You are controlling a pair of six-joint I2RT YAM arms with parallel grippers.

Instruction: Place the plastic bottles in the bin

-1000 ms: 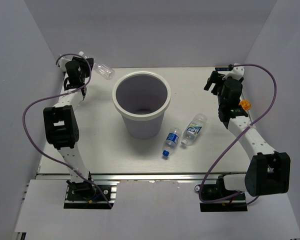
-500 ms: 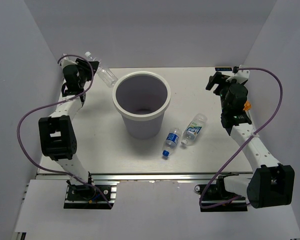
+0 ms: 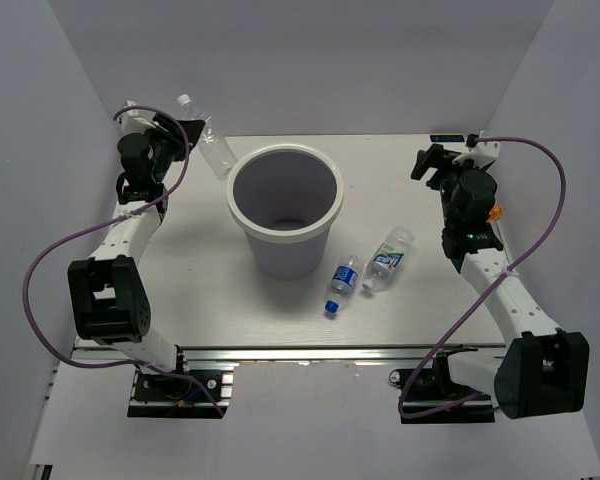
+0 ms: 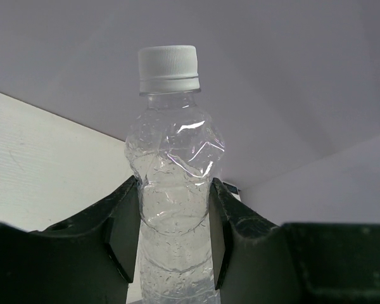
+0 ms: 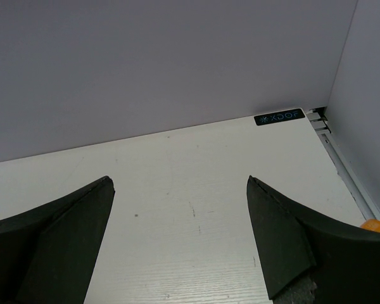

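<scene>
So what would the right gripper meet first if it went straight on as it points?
The right gripper, jaws open, has nothing between them: the way looks free over the table to the back wall, probably met first. Depth is unclear.

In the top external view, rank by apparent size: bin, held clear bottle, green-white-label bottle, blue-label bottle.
1. bin
2. clear bottle, though raised nearer the camera in the left gripper, so unsure
3. green-white-label bottle
4. blue-label bottle, only slightly smaller
</scene>
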